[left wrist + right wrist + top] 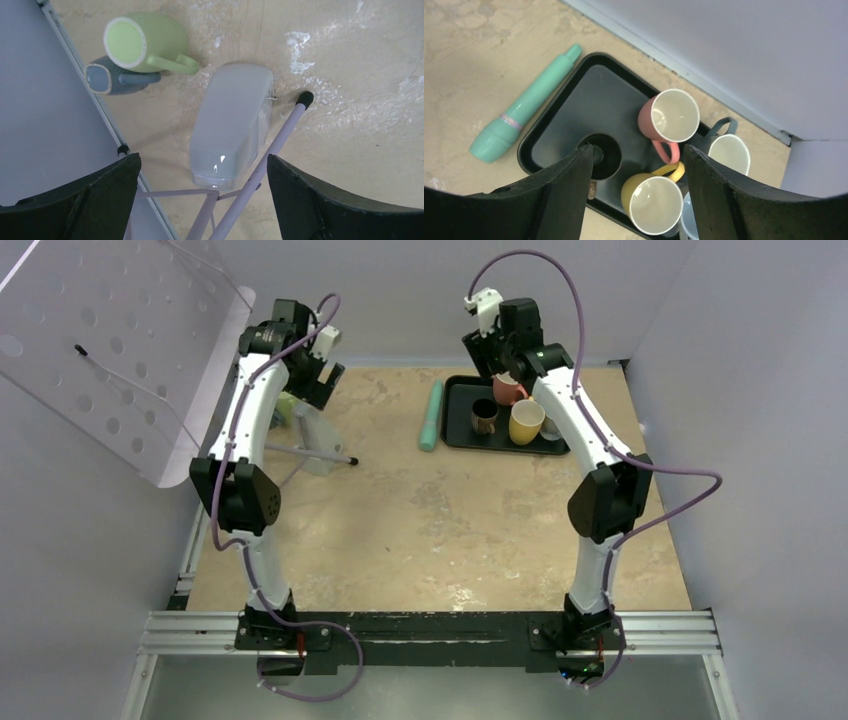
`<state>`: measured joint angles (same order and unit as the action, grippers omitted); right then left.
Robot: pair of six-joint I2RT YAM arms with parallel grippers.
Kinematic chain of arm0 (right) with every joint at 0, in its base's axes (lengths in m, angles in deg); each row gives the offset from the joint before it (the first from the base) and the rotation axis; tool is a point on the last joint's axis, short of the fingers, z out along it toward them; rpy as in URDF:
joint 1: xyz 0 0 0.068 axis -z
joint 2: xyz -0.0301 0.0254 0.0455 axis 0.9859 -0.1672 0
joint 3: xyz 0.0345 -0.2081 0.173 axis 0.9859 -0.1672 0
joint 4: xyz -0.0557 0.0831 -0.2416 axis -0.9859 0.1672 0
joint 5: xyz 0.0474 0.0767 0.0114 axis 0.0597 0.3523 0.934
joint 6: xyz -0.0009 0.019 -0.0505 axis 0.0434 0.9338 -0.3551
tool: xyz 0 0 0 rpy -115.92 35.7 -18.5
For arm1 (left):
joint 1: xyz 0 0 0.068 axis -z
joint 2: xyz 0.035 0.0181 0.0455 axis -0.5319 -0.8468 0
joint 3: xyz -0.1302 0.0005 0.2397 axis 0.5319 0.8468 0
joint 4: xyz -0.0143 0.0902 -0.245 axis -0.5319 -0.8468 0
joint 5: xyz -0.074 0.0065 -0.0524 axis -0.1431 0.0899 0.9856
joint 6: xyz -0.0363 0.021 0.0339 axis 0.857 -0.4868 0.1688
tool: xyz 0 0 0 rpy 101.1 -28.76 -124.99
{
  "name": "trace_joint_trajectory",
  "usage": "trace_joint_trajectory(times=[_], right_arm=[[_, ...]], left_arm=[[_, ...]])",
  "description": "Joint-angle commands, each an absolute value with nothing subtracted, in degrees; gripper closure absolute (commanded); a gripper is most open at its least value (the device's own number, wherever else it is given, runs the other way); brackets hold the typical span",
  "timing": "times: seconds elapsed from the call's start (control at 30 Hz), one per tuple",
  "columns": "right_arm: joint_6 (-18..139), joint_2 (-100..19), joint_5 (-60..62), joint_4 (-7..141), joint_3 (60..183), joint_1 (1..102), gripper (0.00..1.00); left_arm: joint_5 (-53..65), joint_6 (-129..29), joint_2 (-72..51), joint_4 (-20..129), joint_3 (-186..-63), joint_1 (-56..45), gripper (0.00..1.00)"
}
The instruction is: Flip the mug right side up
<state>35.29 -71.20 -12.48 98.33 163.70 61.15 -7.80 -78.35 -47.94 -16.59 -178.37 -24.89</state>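
My tabletop [430, 530] carries a black tray [589, 95] at its far right. My right pincer [638, 150] hangs above the tray, jaws apart and empty. My left pincer [202, 160] gapes wide over a pale plastic container [230, 130]. The pink mug [674, 116] stands mouth up on the tray, beside a yellow mug [654, 205].

Below the right gripper [638, 155] lies a black plastic tray [589, 95]. In it, a pink ceramic mug [669, 117] stands just ahead of the fingertips. A yellow ceramic mug [651, 202] stands under the gap between the fingers. A teal plastic tube [524, 112] lies left of the tray.
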Motion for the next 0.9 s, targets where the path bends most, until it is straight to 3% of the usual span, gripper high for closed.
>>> trace_joint_trajectory(times=[0.0,0.2,0.3,0.33,0.37,0.67,0.87], right_arm=[[36.7,-70.2,-12.2,98.2,162.0,61.0,0.31],[36.6,-69.7,-12.6,98.2,161.0,61.0,0.31],[36.4,-69.1,-12.9,97.9,160.3,60.9,0.31],[36.4,-69.0,-13.1,97.7,160.0,60.9,0.31],[36.3,-68.9,-13.1,97.8,160.0,60.9,0.32],[36.3,-68.3,-14.2,98.3,158.7,60.9,0.32],[36.1,-67.4,-15.6,100.6,158.3,60.7,0.32]], left_arm=[[-7.4,-78.7,-49.2,-16.5,-174.4,-26.2,0.03],[-5.8,-77.9,-51.0,-18.5,-173.1,-26.6,0.3],[-5.1,-77.2,-50.3,-17.4,-172.1,-26.6,0.82],[-4.7,-77.0,-50.0,-16.5,-171.7,-26.5,0.94],[-3.6,-77.0,-49.8,-15.8,-171.6,-26.5,1.0],[11.9,-73.3,-59.1,-7.0,-184.0,-24.3,1.0],[14.3,-69.1,-64.8,5.0,-186.0,-22.6,1.0]])
